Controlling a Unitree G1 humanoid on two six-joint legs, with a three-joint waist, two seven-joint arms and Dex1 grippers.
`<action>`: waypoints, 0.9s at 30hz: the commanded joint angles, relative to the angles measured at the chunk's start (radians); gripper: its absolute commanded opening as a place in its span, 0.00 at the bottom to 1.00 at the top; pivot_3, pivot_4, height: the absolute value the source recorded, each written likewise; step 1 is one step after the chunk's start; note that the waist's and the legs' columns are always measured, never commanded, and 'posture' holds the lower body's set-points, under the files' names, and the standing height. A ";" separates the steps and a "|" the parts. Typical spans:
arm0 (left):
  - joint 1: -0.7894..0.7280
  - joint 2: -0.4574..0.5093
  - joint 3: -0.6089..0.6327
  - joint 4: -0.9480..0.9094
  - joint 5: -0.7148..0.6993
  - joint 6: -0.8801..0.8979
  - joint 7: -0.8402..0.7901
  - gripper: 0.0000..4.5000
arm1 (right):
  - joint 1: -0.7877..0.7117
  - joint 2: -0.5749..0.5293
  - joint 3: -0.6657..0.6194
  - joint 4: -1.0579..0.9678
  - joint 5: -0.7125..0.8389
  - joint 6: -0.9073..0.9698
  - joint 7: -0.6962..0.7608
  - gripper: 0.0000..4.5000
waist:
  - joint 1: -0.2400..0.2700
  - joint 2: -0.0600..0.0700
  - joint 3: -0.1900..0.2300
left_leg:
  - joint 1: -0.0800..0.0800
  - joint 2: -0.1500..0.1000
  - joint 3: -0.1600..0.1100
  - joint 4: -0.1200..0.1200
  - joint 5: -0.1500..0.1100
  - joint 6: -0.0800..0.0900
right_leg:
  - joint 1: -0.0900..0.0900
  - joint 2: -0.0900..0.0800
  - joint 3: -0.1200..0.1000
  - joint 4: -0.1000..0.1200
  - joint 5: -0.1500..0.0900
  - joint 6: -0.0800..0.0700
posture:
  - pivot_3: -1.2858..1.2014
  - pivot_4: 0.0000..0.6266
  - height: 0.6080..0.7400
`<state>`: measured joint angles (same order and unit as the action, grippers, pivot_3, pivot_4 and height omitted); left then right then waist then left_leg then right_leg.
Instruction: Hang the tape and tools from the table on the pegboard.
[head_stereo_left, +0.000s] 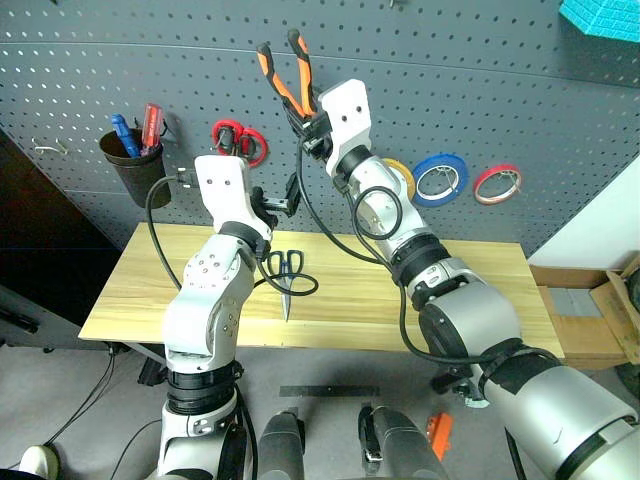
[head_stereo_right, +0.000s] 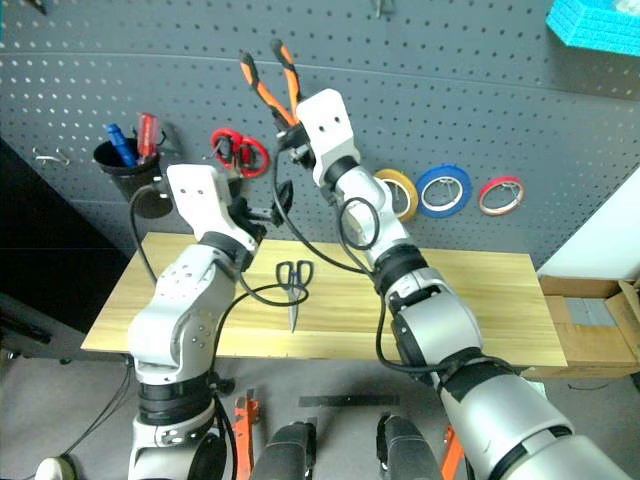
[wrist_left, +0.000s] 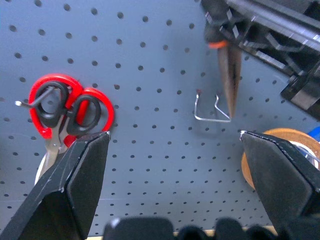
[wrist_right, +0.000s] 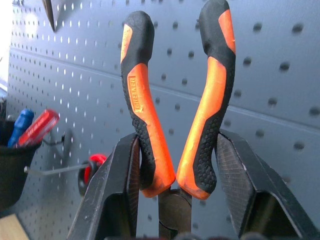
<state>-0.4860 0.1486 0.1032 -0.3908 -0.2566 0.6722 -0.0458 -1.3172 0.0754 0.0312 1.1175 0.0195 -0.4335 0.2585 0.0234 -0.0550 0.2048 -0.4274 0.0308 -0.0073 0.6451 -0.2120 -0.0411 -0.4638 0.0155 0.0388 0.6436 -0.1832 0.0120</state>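
My right gripper is raised against the dark grey pegboard and is shut on the orange-and-black pliers. Their handles stick up and their nose points down beside a bare metal hook. My left gripper stands open and holds nothing, lower and to the left, facing the board. Black-handled scissors lie on the wooden table, tips toward me. The yellow-tan tape hangs on the board, partly behind my right arm.
Red-handled scissors hang on a hook left of the bare one. A black cup with blue and red handles hangs at far left. A blue roll and a red roll hang right of the tape. Cardboard boxes sit right of the table.
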 joint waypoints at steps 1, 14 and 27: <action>-0.013 -0.011 -0.016 -0.022 -0.011 0.012 -0.007 1.00 | -0.062 -0.026 -0.026 0.010 0.003 -0.032 0.020 0.41 | 0.000 0.003 0.017 | 0.003 0.000 0.000 0.000 0.000 0.000 | 0.004 0.000 0.000 0.000 -0.001 0.001 | 0.58 0.40 1.00; 0.090 -0.022 -0.012 -0.143 -0.022 0.118 0.025 1.00 | -0.143 -0.082 -0.056 0.116 -0.007 -0.027 0.027 0.41 | -0.001 0.011 0.082 | 0.005 0.001 -0.007 -0.002 0.000 0.002 | 0.007 0.000 -0.002 0.001 -0.003 -0.005 | 0.59 0.51 1.00; 0.094 -0.018 0.005 -0.171 -0.020 0.161 0.035 1.00 | -0.222 -0.119 -0.101 0.154 0.001 -0.053 -0.051 0.41 | 0.001 0.012 0.107 | 0.003 0.000 -0.011 0.000 0.001 0.003 | 0.007 -0.001 -0.004 0.001 -0.006 0.000 | 0.60 0.51 1.00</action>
<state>-0.3758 0.1312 0.1039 -0.5200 -0.2707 0.8423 -0.0115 -1.4688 -0.0115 -0.0211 1.3081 0.0098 -0.4403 0.2527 0.0240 -0.0429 0.3113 -0.4242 0.0307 -0.0182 0.6447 -0.2109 -0.0375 -0.4567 0.0148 0.0341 0.6448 -0.1888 0.0117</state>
